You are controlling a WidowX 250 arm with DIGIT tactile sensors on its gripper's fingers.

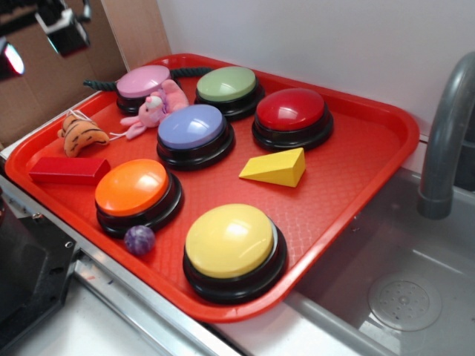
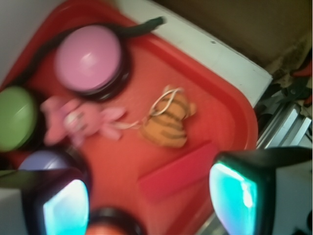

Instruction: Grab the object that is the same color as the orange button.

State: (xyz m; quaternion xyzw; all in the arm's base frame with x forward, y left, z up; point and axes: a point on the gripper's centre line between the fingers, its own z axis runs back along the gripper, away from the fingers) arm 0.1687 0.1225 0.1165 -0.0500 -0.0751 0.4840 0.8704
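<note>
The small orange plush tiger (image 1: 82, 134) with dark stripes lies at the left end of the red tray (image 1: 356, 170), beyond the red block (image 1: 68, 170). The orange button (image 1: 136, 191) sits near the tray's front left. In the wrist view the tiger (image 2: 166, 125) lies ahead of the gripper (image 2: 151, 200), whose two fingers stand wide apart with nothing between them, high above the tray. The orange button's rim (image 2: 115, 226) shows at the bottom edge. In the exterior view only part of the gripper (image 1: 63, 30) shows at the top left.
A pink plush bunny (image 1: 157, 106), pink button (image 1: 143, 85), purple button (image 1: 192, 133), green button (image 1: 227, 89), red button (image 1: 291, 117), yellow button (image 1: 231, 248), yellow wedge (image 1: 276, 167) and small purple ball (image 1: 139, 239) share the tray. A grey faucet (image 1: 447, 126) and sink stand right.
</note>
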